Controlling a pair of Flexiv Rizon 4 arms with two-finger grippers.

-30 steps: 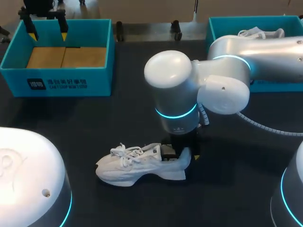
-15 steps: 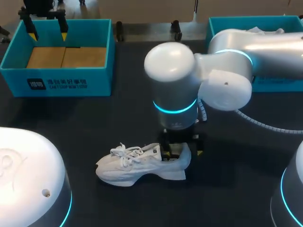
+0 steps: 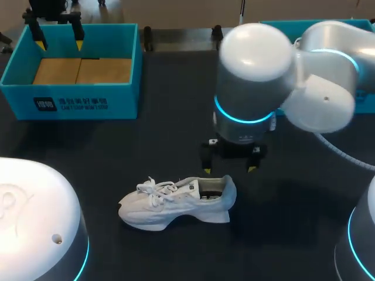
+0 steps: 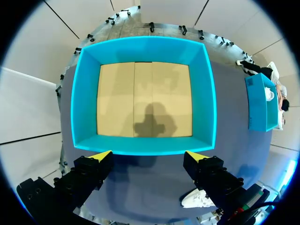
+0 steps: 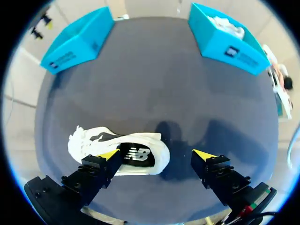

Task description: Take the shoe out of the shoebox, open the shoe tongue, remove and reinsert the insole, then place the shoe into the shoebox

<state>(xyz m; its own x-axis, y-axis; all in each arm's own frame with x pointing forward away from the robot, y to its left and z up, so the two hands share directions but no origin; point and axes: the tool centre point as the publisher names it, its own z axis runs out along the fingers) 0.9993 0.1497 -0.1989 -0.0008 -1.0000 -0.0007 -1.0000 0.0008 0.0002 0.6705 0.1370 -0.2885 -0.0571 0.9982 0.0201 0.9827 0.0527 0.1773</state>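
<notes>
The shoe (image 3: pixel 176 202) lies on its sole on the dark table (image 3: pixel 146 146), under and slightly to one side of the right claw (image 3: pixel 229 167). That claw hangs above the heel with its fingers wide apart, touching nothing. Nothing stands between the claw and the shoe.

Well beyond the right claw's fingers sit two teal boxes. The left shoebox (image 3: pixel 76 105) has the left claw (image 3: pixel 58 41) hovering over its far rim, fingers spread and holding nothing. The right shoebox (image 3: pixel 275 24) is mostly hidden behind the right arm in the head view.

The right wrist view looks straight down into the shoe (image 5: pixel 117 150), whose dark insole shows near one finger of the right claw (image 5: pixel 156 154). It also shows a second shoe (image 5: pixel 225 23) inside the right shoebox (image 5: pixel 225 47). The left wrist view shows the left shoebox (image 4: pixel 140 145) with its tan floor bare ahead of the left claw (image 4: pixel 149 157).

A second ago the right claw was down at the shoe's heel. It has since lifted clear, and the shoe has not shifted.
</notes>
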